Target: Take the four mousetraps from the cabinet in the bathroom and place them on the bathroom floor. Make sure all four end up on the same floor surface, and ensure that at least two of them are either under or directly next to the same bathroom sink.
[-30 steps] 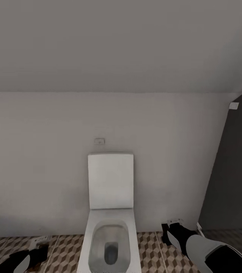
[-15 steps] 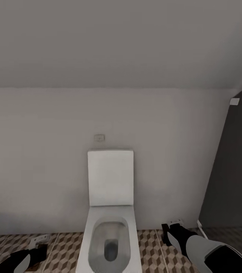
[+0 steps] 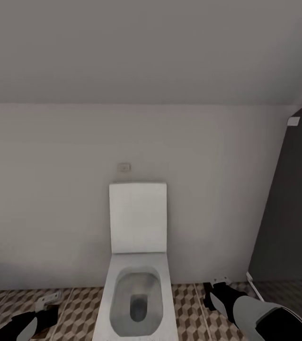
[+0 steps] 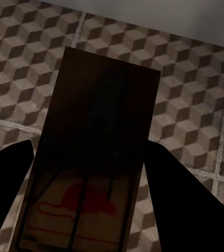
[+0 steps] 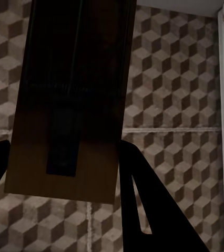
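step: carrying traps, sink not located | left gripper (image 4: 85, 173) clamped on mousetrap (image 4: 96, 152) | right gripper (image 5: 59, 173) clamped on second mousetrap (image 5: 72, 94) | both low, flanking toilet (image 3: 137, 284), above bathroom floor (image 3: 189, 308) | next: turn base, find sink, set down beside it

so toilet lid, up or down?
Up. In the head view the toilet's white lid stands upright against the wall, with the open bowl visible below it.
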Tool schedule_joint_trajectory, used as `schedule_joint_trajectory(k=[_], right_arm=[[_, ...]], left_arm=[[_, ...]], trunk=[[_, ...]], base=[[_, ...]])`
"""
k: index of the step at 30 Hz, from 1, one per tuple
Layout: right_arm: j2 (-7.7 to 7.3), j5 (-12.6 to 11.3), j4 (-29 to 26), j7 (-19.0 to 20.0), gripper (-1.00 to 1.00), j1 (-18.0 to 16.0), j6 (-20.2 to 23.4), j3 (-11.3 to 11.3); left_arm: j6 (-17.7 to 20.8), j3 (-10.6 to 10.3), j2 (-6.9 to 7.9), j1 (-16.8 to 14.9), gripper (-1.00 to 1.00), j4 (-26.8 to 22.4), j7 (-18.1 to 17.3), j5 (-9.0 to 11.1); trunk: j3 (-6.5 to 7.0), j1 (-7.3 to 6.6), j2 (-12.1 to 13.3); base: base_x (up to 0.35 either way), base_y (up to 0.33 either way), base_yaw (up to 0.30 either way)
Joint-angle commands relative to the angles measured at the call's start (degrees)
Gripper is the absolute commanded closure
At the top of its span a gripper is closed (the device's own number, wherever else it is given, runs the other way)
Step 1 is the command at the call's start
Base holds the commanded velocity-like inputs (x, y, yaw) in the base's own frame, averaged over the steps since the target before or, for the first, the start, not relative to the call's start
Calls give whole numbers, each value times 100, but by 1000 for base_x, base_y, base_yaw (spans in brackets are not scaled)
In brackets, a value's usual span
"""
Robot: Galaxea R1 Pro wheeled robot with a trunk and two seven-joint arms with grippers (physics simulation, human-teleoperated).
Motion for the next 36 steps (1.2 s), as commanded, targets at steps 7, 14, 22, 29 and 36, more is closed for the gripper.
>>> schedule_joint_trajectory(k=[7, 14, 22, 29, 36], right_arm=[[-2, -84, 9, -9, 100, -5, -10, 46], [-8, -78, 9, -9, 100, -4, -11, 46], [-11, -76, 9, -9, 100, -6, -11, 46], [-6, -75, 9, -9, 100, -7, -11, 46], [-3, -75, 9, -9, 100, -7, -11, 50]], left_arm=[[18, -26, -4, -3, 100, -8, -6, 30], [10, -26, -11, -3, 100, -8, -6, 30], [-15, -27, -20, -3, 100, -4, -6, 30], [2, -27, -20, -3, 100, 0, -6, 24], [22, -34, -28, -3, 100, 8, -6, 1]], trunk=[[-132, 154, -285], [-258, 307, -566], [-402, 483, -887], [-527, 637, -1168], [-653, 791, -1449]], base=[[0, 0, 0], [0, 0, 0], [0, 0, 0], [0, 0, 0], [0, 0, 0]])
